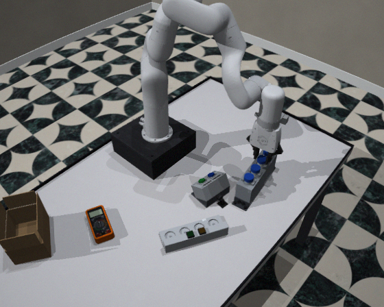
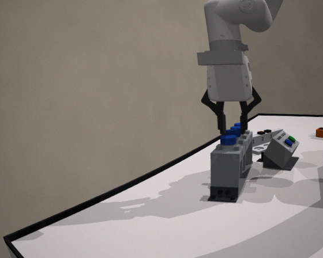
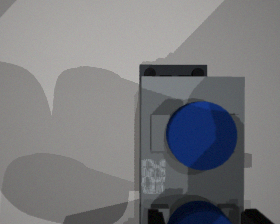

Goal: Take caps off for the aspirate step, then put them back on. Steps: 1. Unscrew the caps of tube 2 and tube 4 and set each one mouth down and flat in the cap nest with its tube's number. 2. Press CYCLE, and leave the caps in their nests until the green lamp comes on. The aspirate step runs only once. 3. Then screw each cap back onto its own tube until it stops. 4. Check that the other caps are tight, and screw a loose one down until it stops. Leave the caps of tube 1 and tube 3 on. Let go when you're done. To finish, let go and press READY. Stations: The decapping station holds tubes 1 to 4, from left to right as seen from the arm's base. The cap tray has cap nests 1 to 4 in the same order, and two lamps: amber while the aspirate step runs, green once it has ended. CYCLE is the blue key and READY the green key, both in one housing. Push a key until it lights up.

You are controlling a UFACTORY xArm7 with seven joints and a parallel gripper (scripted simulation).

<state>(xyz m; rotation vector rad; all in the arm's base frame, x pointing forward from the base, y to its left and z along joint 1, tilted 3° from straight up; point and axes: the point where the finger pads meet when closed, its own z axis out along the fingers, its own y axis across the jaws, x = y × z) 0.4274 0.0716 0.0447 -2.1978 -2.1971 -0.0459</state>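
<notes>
The grey decapping station (image 1: pixel 256 183) stands near the table's right edge with blue caps on all its tubes. My gripper (image 1: pixel 265 157) points straight down over the second cap from the far end, the tube 2 cap (image 2: pixel 234 132). The fingers are open and stand on either side of that cap, as the exterior view shows for the gripper (image 2: pixel 232 130). In the wrist view the tube 1 cap (image 3: pixel 202 135) lies ahead and the tube 2 cap (image 3: pixel 198 215) sits between the fingertips at the bottom edge. The cap tray (image 1: pixel 193 233) has empty nests and dark lamps.
The key housing (image 1: pixel 210 188) with the green key (image 1: pixel 201 180) and the blue key (image 1: pixel 211 175) stands just left of the station. An orange multimeter (image 1: pixel 99 224) and an open cardboard box (image 1: pixel 22 226) lie at the left. The arm's black base (image 1: pixel 153 145) is behind.
</notes>
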